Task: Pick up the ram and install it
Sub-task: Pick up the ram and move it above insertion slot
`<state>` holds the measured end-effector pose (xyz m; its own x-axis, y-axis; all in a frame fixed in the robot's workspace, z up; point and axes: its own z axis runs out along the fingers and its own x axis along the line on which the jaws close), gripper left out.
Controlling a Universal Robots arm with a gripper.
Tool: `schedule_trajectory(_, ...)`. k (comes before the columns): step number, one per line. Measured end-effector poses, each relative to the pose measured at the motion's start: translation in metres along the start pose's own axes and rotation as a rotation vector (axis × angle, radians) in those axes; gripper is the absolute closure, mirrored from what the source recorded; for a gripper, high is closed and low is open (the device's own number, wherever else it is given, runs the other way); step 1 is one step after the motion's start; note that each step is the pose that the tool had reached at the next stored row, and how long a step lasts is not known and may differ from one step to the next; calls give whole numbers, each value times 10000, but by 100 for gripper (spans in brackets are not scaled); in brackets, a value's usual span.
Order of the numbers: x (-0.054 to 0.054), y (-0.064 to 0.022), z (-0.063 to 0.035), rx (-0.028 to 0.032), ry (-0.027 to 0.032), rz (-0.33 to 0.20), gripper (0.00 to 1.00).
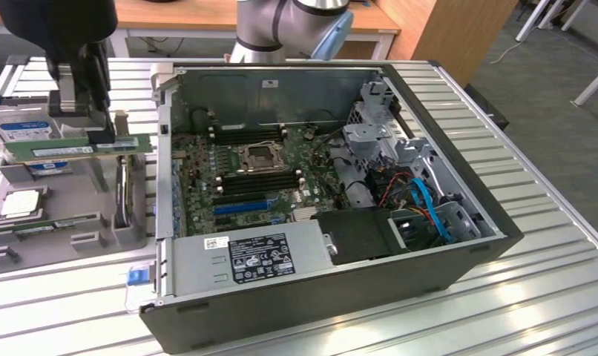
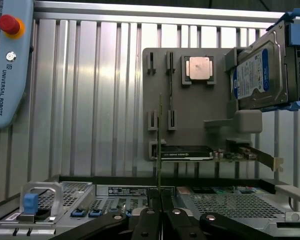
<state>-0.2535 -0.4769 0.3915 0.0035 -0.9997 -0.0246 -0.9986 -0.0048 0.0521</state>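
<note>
Case: an open black tower computer case (image 1: pixel 309 311) lies on its side on the ribbed metal table (image 1: pixel 536 282), lower centre of the frame. Its raised walls are something a carried board could clip.
Slots: long black memory slots (image 1: pixel 260 178) sit beside the processor socket, mid-frame. They are narrow and crowded by cables and a metal cage, so a slightly skewed entry would likely jam.
Holder: a grey plastic parts holder (image 1: pixel 81 196) stands at the left of the frame, its upright posts close to the stick — a snag point.
Ram: the long, thin green circuit-board stick with white labels (image 1: pixel 56 150) hangs roughly level over the holder, upper left of the frame. It is edge-on in the wrist view (image 2: pixel 160 140). Whether it is clear of the posts I cannot tell.
Claw: the black-and-silver claw (image 1: pixel 91 132) is clamped on the ram's upper edge.
Risk: the hold is narrow — the stick may pivot or slip if bumped or pressed unevenly. Its notch direction cannot be told.
</note>
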Motion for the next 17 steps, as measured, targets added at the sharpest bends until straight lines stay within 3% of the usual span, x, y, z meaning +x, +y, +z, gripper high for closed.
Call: schedule_trajectory(17, 2, -363, -20, -30, 1, -1, 88)
